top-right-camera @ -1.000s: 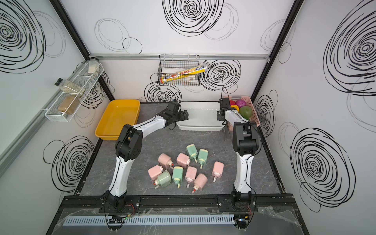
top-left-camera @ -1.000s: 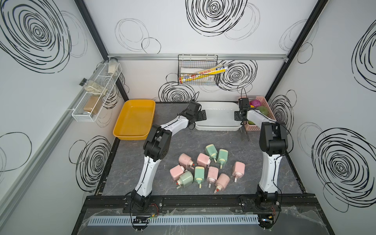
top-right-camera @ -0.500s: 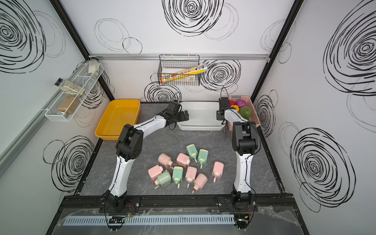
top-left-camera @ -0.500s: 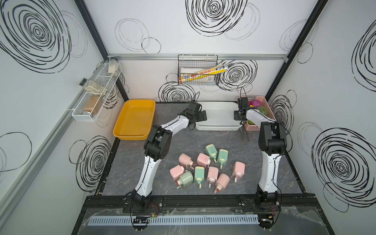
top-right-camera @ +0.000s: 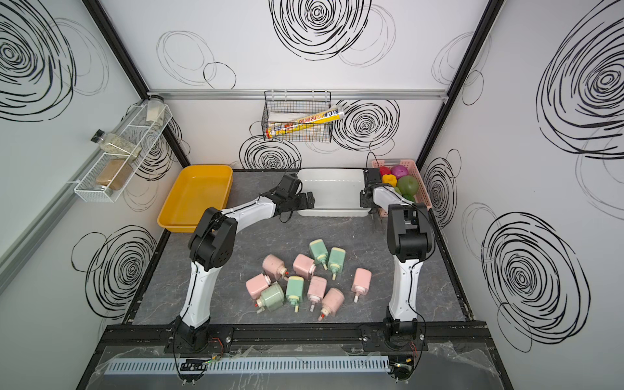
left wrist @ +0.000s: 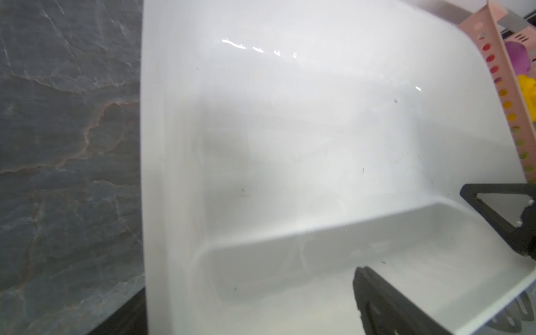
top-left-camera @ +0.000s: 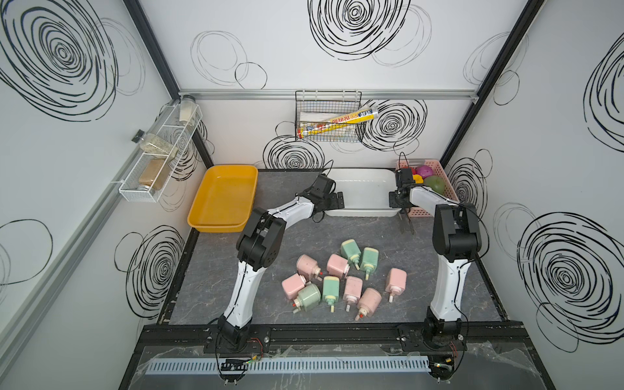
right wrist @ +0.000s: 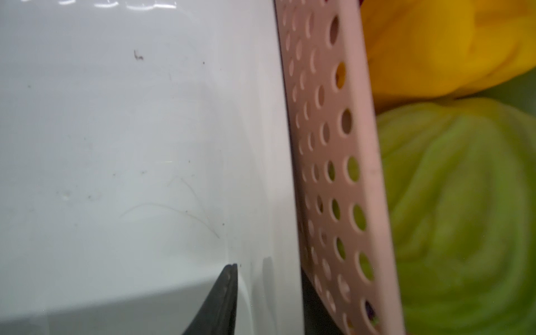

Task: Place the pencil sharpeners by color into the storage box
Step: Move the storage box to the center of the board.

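Several pink and mint green pencil sharpeners (top-left-camera: 337, 265) (top-right-camera: 304, 265) lie in a loose cluster on the dark table, near the front, untouched. The white storage box (top-left-camera: 358, 172) (top-right-camera: 331, 173) stands empty at the back middle. My left gripper (top-left-camera: 337, 202) (left wrist: 410, 229) hangs wide open over the box's left front part (left wrist: 162, 145), holding nothing. My right gripper (right wrist: 268, 275) sits at the box's right end. One dark finger (right wrist: 226, 298) is inside the box wall (right wrist: 116, 116). The other side is hidden between box and basket. Whether it clamps the wall is unclear.
A pink perforated basket (top-left-camera: 447, 194) (right wrist: 333, 145) of toy fruits stands tight against the box's right side. A yellow tray (top-left-camera: 223, 196) sits at the back left. A wire basket (top-left-camera: 327, 118) hangs on the back wall and a wire rack (top-left-camera: 158, 158) on the left wall.
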Available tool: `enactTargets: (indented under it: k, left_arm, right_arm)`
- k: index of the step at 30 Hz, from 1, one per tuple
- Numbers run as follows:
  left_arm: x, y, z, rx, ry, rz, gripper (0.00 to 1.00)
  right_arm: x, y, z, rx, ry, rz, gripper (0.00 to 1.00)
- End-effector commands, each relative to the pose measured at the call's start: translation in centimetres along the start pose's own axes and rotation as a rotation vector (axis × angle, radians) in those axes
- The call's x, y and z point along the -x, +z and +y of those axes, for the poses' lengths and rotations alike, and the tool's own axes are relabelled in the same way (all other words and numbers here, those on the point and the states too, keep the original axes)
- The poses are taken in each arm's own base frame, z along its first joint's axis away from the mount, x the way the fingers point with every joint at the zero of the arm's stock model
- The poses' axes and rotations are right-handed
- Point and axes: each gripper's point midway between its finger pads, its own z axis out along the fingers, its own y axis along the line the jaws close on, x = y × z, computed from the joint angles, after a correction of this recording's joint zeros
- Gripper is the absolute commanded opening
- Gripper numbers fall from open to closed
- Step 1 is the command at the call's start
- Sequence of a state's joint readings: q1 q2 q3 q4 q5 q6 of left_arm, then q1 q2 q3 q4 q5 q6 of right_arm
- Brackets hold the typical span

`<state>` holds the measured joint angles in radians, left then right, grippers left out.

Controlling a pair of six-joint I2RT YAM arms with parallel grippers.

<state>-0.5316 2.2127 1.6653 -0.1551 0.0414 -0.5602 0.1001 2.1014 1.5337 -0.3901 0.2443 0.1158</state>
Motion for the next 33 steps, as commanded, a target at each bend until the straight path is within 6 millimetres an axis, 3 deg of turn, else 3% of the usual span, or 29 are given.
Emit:
enactTargets:
  k: [1,6,18,24,28,33]
  left_arm:
    - [2.0,-3.3,-2.7,-0.068,0.019,-0.082,0.99]
    - [1.0,-4.1,-2.8,-0.072,0.022,-0.074,0.99]
    - [-0.8,-4.9,-1.6,-0.024,0.038,-0.064,0.99]
    - [-0.5,-4.9,-1.6,-0.025,0.043,-0.066,0.99]
    - [-0.8,-4.6,-2.5,-0.072,0.043,-0.049,0.99]
    - [-0.4,-4.5,-2.1,-0.045,0.048,-0.050,0.99]
  right_arm:
    - [1.1,-2.7,-0.2,0.002,0.021,-0.055,0.33]
    - [0.3,-4.0,-0.6,0.000,0.037,-0.071,0.27]
    - [-3.5,-5.3,-1.1,-0.006,0.047,-0.016,0.27]
    - [-4.1,-5.6,-1.4,-0.021,0.057,-0.007,0.29]
    - [-3.8,-5.7,-2.0,-0.057,0.077,-0.010,0.31]
    - [-3.0,-6.4,-1.5,-0.032,0.082,-0.028,0.34]
